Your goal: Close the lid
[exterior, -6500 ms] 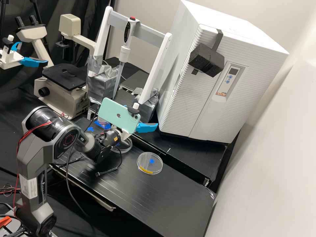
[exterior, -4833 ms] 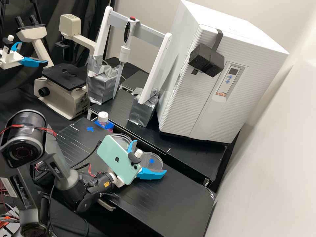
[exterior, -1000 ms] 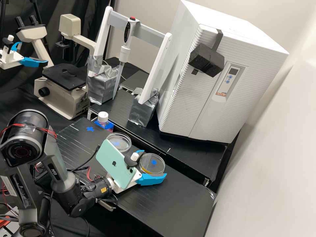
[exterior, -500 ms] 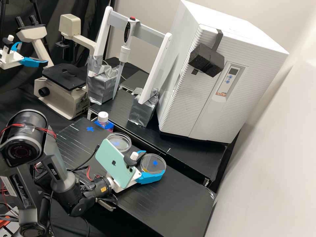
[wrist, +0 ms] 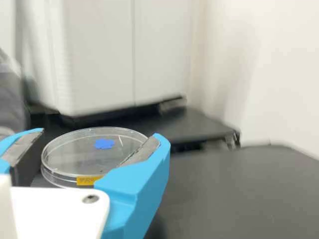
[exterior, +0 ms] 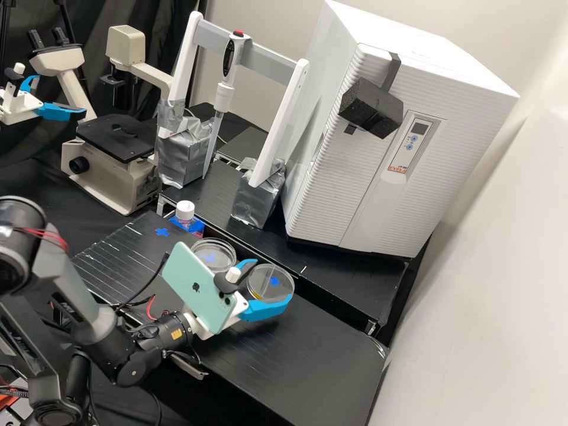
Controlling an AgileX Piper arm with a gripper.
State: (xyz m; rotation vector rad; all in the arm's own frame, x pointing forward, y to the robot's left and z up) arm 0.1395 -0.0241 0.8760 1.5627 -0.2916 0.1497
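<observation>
The tool (exterior: 273, 276) is pinching the clear round lid (exterior: 260, 279) at its sides, near the dish (exterior: 221, 260) on the worktop (exterior: 319, 349), so the step in hand seems the carrying, and next it should come level above this dish, then go down gently.

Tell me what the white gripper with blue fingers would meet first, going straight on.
Past the clear round dish it holds, the gripper seems headed for the tall white cabinet or the raised black bench under it; depth leaves unclear which comes first.
</observation>
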